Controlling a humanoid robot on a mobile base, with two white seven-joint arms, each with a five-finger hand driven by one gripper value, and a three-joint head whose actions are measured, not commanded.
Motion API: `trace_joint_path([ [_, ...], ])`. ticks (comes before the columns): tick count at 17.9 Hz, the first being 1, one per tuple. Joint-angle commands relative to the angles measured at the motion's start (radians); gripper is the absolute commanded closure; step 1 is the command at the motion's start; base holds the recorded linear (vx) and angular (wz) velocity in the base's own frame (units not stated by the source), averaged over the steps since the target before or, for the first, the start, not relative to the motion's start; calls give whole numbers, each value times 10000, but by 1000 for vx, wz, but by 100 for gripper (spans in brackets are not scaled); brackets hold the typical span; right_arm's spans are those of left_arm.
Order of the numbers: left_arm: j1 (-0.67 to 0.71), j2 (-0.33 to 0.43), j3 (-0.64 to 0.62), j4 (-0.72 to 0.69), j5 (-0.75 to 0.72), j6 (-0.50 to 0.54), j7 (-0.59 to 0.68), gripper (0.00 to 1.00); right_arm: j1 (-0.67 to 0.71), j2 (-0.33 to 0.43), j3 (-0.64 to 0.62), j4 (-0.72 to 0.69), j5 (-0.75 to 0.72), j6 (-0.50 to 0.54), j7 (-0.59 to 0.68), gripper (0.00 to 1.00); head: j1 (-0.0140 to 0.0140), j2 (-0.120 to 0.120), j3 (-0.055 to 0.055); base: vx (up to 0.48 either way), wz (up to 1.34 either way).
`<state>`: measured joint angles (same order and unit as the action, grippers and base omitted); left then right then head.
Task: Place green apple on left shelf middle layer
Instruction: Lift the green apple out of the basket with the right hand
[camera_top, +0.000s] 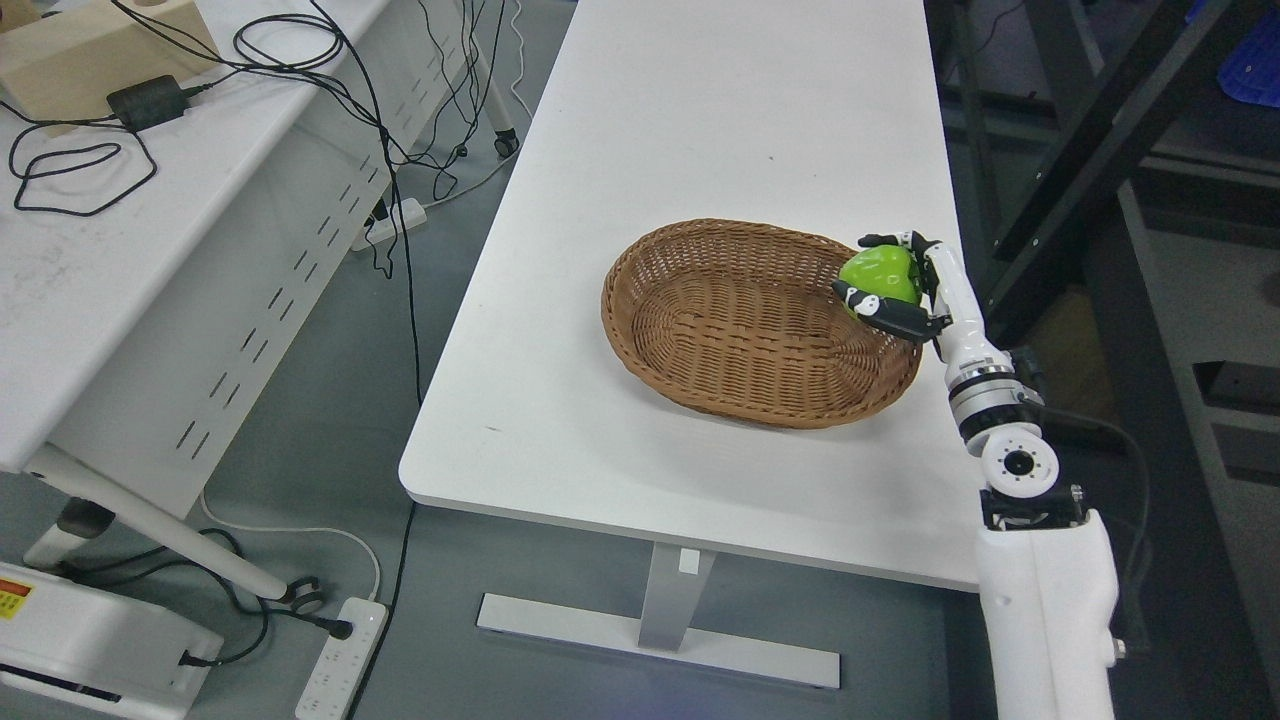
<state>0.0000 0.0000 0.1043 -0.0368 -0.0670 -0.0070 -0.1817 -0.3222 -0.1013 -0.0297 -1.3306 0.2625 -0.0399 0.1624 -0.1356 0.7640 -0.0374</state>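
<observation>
My right hand (893, 285) grips the green apple (880, 276) in its fingers (890, 312) above the basket's (700, 395) right rim. The hold looks deep, yet I fear a swing could drop it.

grey floor (330, 400) thruout. white tabletop (700, 120) on a white pedestal leg w/ flat foot (660, 640). second white desk (130, 230) at left, black cables (400, 150) hanging off it, black power adapter (150, 102) on top. white power strip (340, 665) on floor below. dark shelf frame (1090, 130) at right.
</observation>
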Motion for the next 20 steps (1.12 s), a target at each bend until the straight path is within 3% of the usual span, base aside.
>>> trace_joint_path([
  [1,-215,175,0,0,11,-7,-9,0,1226,31,-1405,-1925,-830,-46,-472,99,0,0,0,0,0],
  [7,-215,175,0,0,-4,-7,-9,0,2897,812,-1329,-3228,-861,-46,-1440,100,0,0,0,0,0],
  [12,-215,175,0,0,-5,-7,-9,0,3972,839,-1129,-3919,-983,-123,-1440,100,0,0,0,0,0],
  [20,-215,175,0,0,-5,-7,-9,0,3804,839,-1237,-3921,-1812,-873,-1455,100,0,0,0,0,0],
])
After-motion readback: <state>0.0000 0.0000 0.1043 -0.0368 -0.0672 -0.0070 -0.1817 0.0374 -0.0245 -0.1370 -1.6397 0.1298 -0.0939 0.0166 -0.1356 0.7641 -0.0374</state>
